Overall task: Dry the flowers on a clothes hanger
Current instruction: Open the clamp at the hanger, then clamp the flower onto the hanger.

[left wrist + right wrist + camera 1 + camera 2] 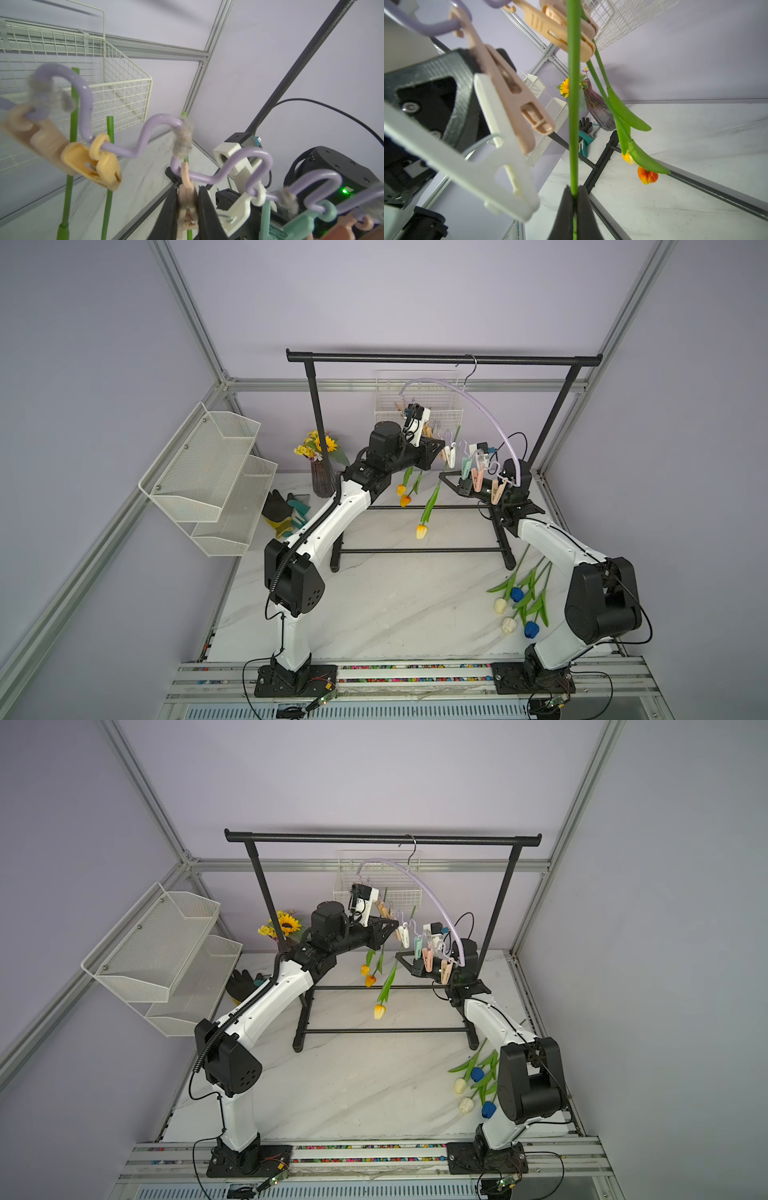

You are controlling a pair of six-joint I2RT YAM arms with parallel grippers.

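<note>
**Right gripper holds a tulip at the hanger, left gripper is on a clip**

The yellow tulip (421, 531) hangs head-down under the clothes hanger (434, 380), and your right gripper (574, 192) has its jaws pressed together on the stem. That stem runs up past the hanger's wavy lower bar, right beside the pale pink clip (186, 216). Your left gripper (187, 193) presses its fingers on that clip from both sides. The wrist view is blurred there, so you cannot tell whether the stem sits in the clip's mouth.

A second yellow tulip (401, 489) and an orange tulip (405, 500) hang head-down from clips further along, toward your left arm. The hanger is tilted, with its metal hook over the top bar of the black rack (374, 357).

The other four tulips (516, 594), two white and two blue, lie together on the marble table (395, 605) beside your right arm. A sunflower vase (322, 481) stands by the rack's post, and a wire basket (386, 406) sits behind the rack. Gloves (280, 510) lie near the mesh shelf (208, 464).
</note>
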